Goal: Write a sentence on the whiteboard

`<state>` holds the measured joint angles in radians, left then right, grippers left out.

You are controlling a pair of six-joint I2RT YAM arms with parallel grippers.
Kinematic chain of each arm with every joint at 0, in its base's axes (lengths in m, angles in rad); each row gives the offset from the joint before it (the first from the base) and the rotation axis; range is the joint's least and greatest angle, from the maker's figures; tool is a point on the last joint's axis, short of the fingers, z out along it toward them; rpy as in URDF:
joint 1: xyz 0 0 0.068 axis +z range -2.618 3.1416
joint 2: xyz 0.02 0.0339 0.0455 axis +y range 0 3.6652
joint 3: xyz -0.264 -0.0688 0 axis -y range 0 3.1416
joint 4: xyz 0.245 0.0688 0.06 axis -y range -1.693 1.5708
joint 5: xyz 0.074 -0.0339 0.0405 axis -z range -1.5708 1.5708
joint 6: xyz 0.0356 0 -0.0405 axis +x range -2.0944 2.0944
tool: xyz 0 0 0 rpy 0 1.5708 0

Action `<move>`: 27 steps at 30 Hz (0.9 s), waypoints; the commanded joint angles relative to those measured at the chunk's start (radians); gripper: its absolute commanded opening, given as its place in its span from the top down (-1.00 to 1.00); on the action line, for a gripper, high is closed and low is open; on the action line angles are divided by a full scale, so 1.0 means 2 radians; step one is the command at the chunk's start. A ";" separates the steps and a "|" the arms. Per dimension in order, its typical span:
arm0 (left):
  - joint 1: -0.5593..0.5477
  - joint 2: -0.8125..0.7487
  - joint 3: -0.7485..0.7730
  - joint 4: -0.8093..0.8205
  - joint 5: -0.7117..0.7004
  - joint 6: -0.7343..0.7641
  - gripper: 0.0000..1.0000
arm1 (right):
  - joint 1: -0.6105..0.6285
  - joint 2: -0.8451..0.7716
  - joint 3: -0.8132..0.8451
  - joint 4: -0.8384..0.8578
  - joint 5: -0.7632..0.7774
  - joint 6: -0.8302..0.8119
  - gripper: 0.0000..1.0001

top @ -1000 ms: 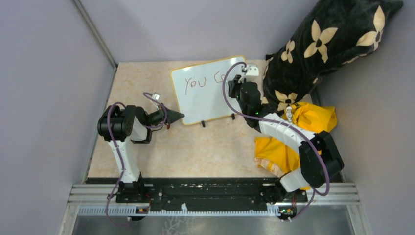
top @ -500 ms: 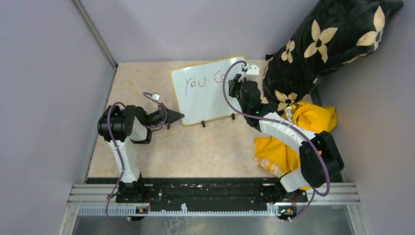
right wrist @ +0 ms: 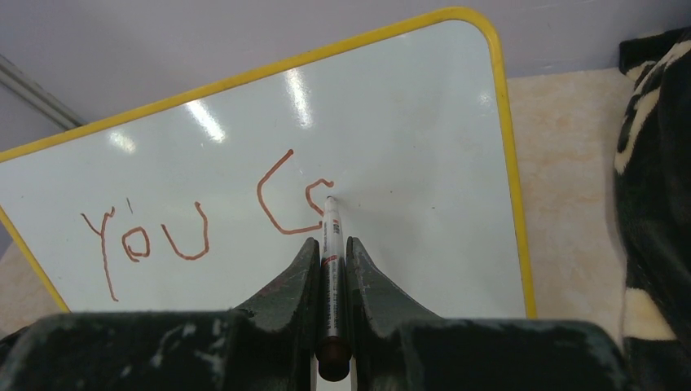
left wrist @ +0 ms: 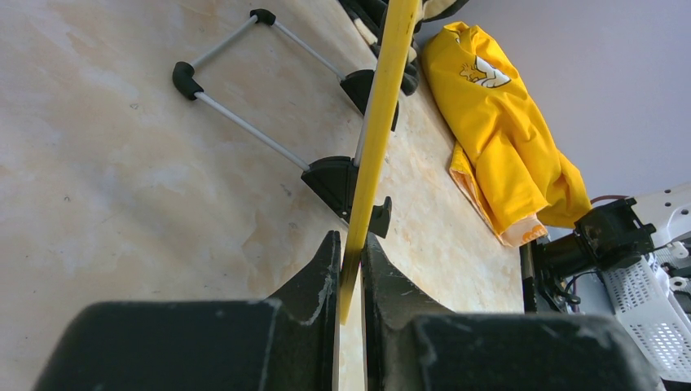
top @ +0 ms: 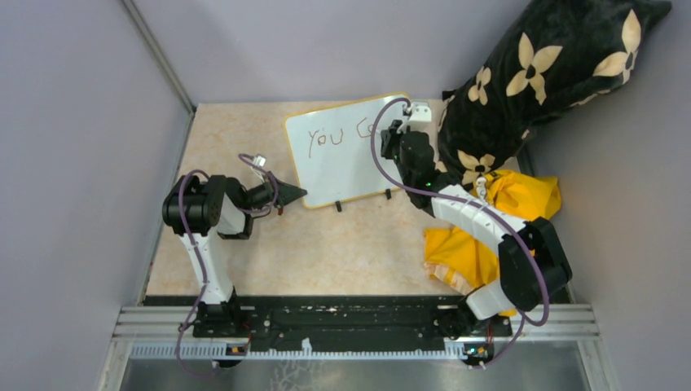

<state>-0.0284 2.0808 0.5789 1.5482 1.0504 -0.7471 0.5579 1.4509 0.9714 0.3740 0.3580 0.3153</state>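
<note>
The whiteboard [top: 342, 155] with its yellow frame stands on the table at the back; it fills the right wrist view [right wrist: 391, 106]. The sentence [right wrist: 204, 224] reads "You C" plus the start of another letter in reddish-brown. My right gripper [right wrist: 331, 244] is shut on a marker [right wrist: 329, 269] whose tip touches the board at the newest stroke; the gripper shows from above [top: 397, 134] at the board's right part. My left gripper [left wrist: 350, 248] is shut on the board's yellow frame edge [left wrist: 376, 122] at its lower left corner [top: 301, 194].
A black cushion with cream flowers [top: 538, 73] leans at the back right. A yellow cloth [top: 489, 228] lies under my right arm, also in the left wrist view [left wrist: 505, 138]. Grey walls close in left and back. The board's black feet [left wrist: 334, 175] rest on the table.
My right gripper has shifted slightly up and right along the board with the marker. The left arm has not moved.
</note>
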 commanded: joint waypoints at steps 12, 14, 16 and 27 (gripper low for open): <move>-0.001 0.008 -0.001 0.031 0.000 -0.005 1.00 | -0.008 0.004 0.031 0.015 0.006 -0.007 1.00; -0.002 0.009 -0.001 0.031 -0.001 -0.005 1.00 | -0.007 0.004 0.025 0.015 0.006 -0.006 1.00; -0.001 0.009 0.000 0.030 0.000 -0.005 1.00 | -0.008 0.002 0.019 0.013 0.006 -0.004 1.00; -0.002 0.009 0.000 0.029 0.000 -0.005 1.00 | -0.007 -0.012 -0.010 0.013 0.005 0.004 1.00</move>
<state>-0.0284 2.0808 0.5789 1.5482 1.0496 -0.7475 0.5552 1.4578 0.9699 0.3782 0.3576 0.3187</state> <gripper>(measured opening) 0.146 0.117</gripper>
